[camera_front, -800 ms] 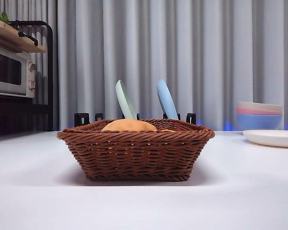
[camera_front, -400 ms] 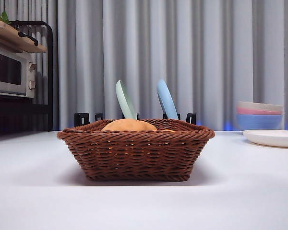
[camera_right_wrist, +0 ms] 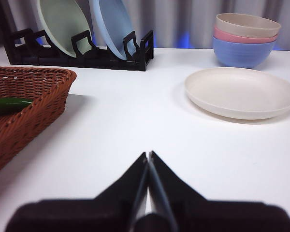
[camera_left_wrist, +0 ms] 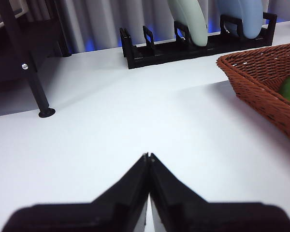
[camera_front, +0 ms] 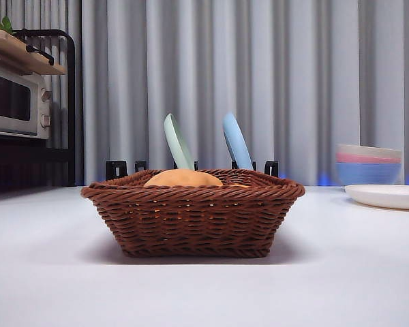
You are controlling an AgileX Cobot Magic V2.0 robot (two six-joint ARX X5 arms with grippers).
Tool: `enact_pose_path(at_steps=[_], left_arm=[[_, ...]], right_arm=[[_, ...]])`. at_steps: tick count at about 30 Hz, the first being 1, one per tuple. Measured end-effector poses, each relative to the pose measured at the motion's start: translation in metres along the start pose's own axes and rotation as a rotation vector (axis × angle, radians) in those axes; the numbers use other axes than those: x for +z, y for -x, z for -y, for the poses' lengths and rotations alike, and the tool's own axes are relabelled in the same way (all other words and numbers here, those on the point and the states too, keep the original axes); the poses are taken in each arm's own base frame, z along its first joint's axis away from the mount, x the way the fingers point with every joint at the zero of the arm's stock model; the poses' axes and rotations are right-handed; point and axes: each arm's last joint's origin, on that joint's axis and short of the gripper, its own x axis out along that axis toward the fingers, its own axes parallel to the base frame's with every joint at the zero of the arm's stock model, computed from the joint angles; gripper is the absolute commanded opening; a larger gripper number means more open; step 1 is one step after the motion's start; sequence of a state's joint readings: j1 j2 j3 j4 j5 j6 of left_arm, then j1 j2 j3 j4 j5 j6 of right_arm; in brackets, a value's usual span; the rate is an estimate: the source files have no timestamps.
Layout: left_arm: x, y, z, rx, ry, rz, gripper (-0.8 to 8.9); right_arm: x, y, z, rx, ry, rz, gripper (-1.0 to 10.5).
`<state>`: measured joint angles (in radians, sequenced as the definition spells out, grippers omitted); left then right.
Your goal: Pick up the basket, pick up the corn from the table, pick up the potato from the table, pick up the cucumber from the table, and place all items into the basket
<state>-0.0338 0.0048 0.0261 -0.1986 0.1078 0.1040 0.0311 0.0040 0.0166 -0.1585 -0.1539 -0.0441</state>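
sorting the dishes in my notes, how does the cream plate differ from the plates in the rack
The cream plate lies flat on the table, alone; the green plate and blue plate stand on edge, tilted, side by side in the black rack. The cream one is off-white; the racked ones are pale green and light blue. All are round and plain.

white bench (camera_front: 48, 272) | black slotted rack (camera_right_wrist: 77, 55) with pale green plate (camera_right_wrist: 63, 21) and light blue plate (camera_right_wrist: 111, 24) held upright | cream shallow plate (camera_right_wrist: 240, 92) beside stacked beige, pink, blue bowls (camera_right_wrist: 245, 41) | silver microwave (camera_front: 13, 102) on black shelf
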Motion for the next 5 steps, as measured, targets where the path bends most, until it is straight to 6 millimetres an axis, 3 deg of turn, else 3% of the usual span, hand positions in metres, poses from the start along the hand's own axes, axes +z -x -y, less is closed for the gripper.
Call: enact_pose_path(at_steps=[5], left_arm=[[0.0, 0.0, 0.0, 0.0, 0.0, 0.0, -0.03]], right_arm=[[0.0, 0.0, 0.0, 0.0, 0.0, 0.0, 0.0]])
